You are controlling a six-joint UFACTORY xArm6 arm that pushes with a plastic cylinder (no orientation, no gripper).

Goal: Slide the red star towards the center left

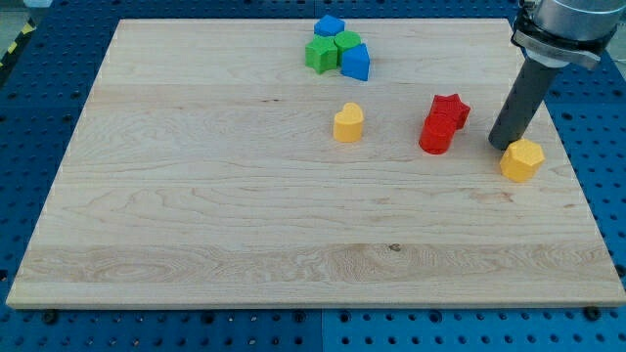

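Red star [450,109], a small rigid block likely light enough to skate on the smooth wooden surface [196,196], is sitting right of centre touching a red cylinder [437,135], while my tip [503,146], a bare jawless end effector holding nothing, is waiting just to its right beside a yellow hexagon [522,159].

A robotics lab bench is indicated: a pale wooden board [196,215] is laid on a blue perforated mounting table [597,98], whose regular holes are seen all around the board.
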